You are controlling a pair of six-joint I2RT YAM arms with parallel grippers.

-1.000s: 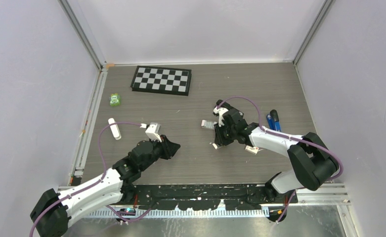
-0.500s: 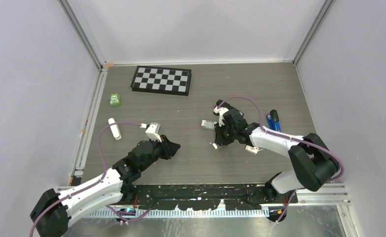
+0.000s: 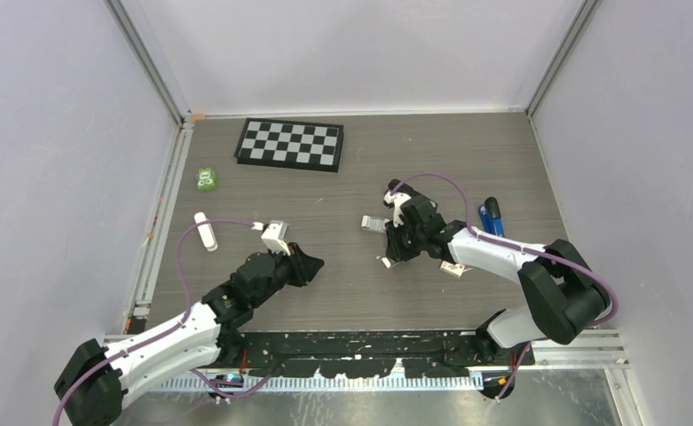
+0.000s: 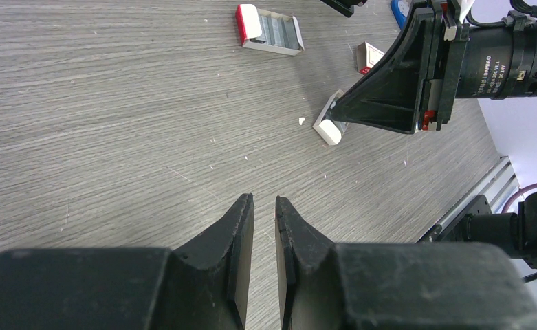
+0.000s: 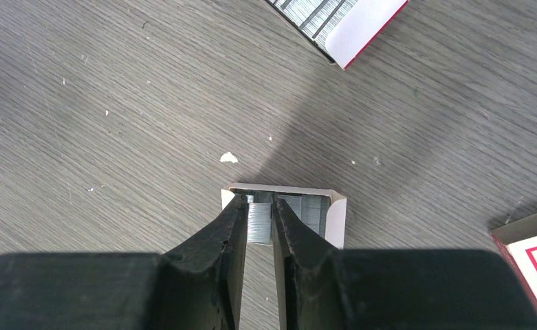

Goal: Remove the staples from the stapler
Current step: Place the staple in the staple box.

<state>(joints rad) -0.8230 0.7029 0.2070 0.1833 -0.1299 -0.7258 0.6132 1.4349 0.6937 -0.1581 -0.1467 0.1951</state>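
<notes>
Blue-and-black stapler [image 3: 491, 216], as far as the overhead view allows that reading, lies on the table [image 3: 342, 302] near its right edge, apart from both arms. Right tool [image 5: 258, 203], fingers almost together, pinches a staple strip [image 5: 258, 225] inside a small white tray [image 5: 337, 218] at mid-table. An open red-and-white staple box [image 5: 344, 19] lies just beyond; a second box [image 5: 535, 269] sits beside the arm. Left tool [image 4: 264, 201] hovers low, empty, its fingers a narrow slit apart. Checkerboard [image 3: 290, 144] at the far edge.
</notes>
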